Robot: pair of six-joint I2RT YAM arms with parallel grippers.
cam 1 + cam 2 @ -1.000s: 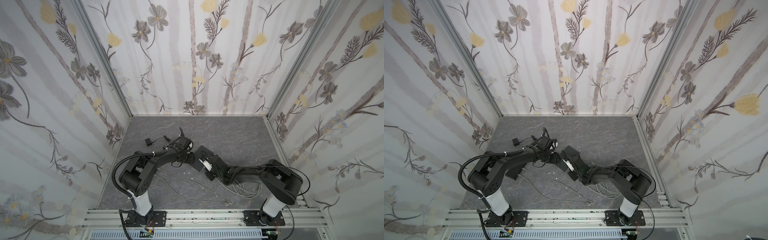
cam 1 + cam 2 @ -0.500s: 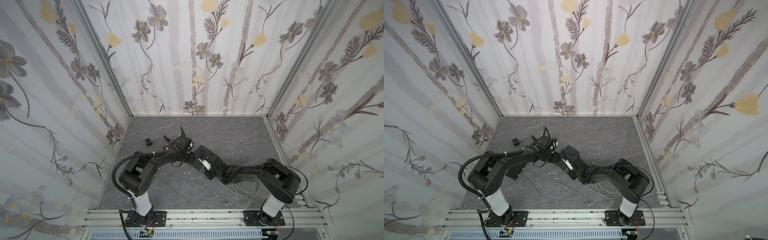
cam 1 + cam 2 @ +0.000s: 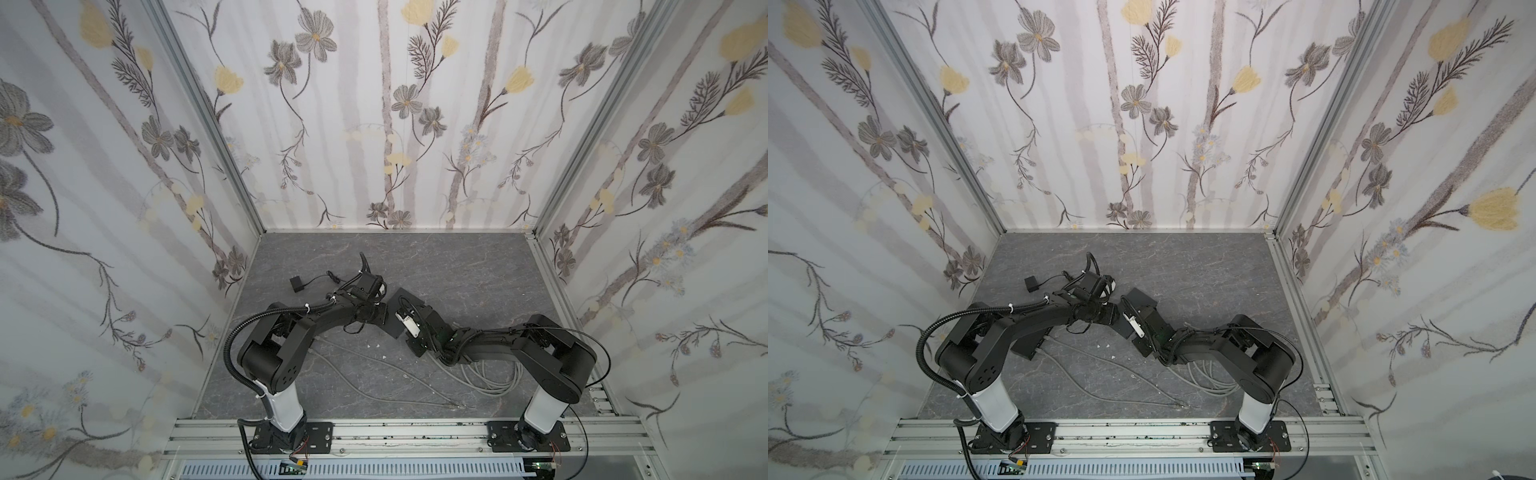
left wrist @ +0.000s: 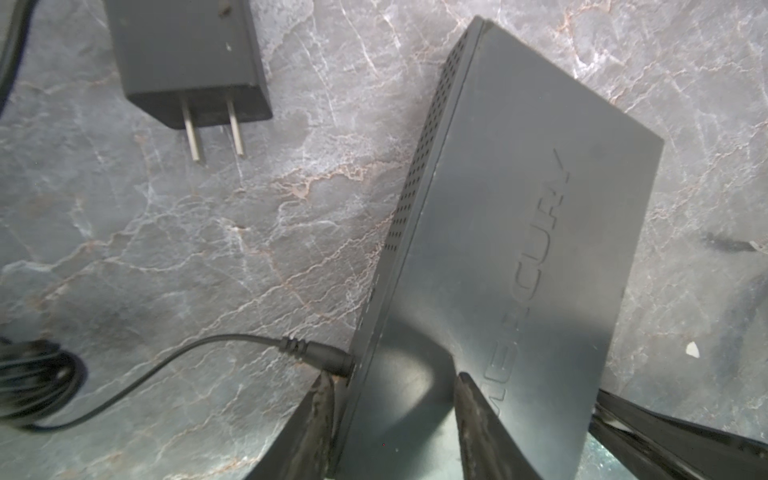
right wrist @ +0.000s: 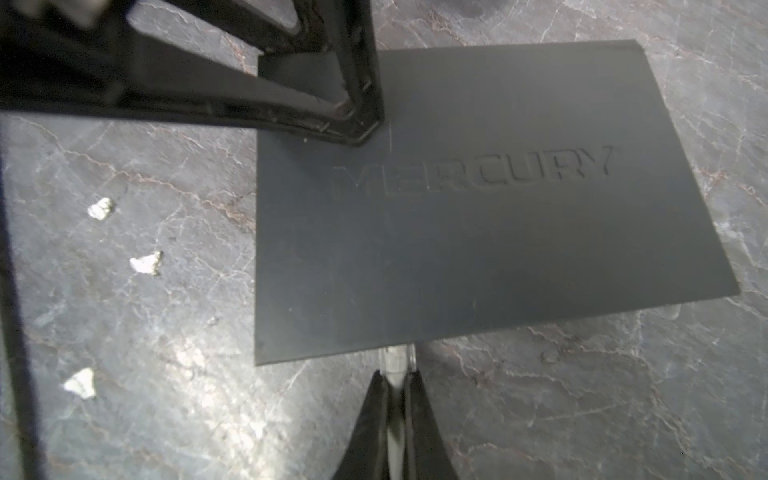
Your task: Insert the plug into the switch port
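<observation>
We brace the switch (image 5: pixel 478 216) mid-table with our left fingers (image 4: pixel 324 415) half-open across its corner; our right fingers (image 5: pixel 376 415) pinch the clear plug (image 5: pixel 397 357) at its edge. We should push straight, level, slowly.

Both arms: matte black links on white base columns (image 3: pixel 284 409), bolted to black plates. Left arm (image 3: pixel 291 332) carries black corrugated conduit (image 3: pixel 232 353), white zip-ties. Right arm (image 3: pixel 552 357) trails thin black cabling. Fingers (image 4: pixel 320 419) black, scuffed.
</observation>
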